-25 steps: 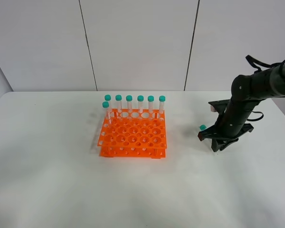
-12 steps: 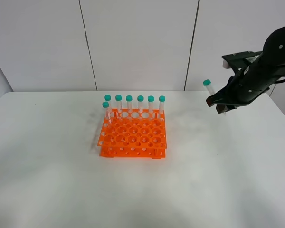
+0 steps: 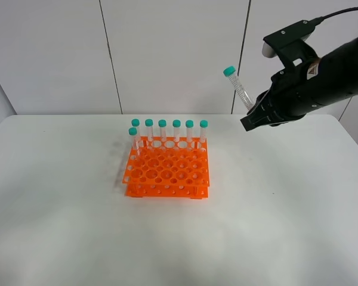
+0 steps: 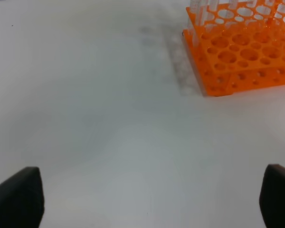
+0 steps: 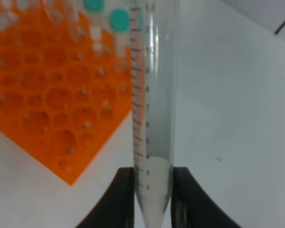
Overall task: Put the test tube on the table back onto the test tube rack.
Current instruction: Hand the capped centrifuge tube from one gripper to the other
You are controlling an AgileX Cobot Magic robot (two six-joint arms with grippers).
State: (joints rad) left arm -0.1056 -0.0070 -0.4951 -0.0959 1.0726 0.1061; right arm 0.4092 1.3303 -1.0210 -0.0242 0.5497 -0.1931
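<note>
The test tube (image 3: pixel 239 89) is held in the air by the right gripper (image 3: pixel 255 117), high above the table (image 3: pixel 77 238). It is found to the right of the rack (image 3: pixel 167 174) and well apart from it. The tube is tilted: its teal cap (image 3: pixel 229 71) is leaned towards the side of the rack, and its pointed end is directed down into the gripper.

In the right wrist view the two black fingers (image 5: pixel 126 199) are seen clenched on the lower end of the test tube (image 5: pixel 152 109), one on each side, just above the tip. The printed marks are seen along its clear wall. Behind it a part of the rack (image 5: pixel 47 95) and the white table (image 5: pixel 218 118) are shown.

The orange rack is placed on the table, a little left of the middle. Seven other tubes (image 3: pixel 162 130) are standing upright in it. Six are set in a row along the far edge, and one is set at the left end of the next row.

Of the left gripper (image 4: pixel 147 197) only two dark fingertips (image 4: pixel 16 199) are seen in the left wrist view. They are spread wide apart and released, with nothing between them. A corner of the rack (image 4: pixel 242 52) is seen beyond them.
</note>
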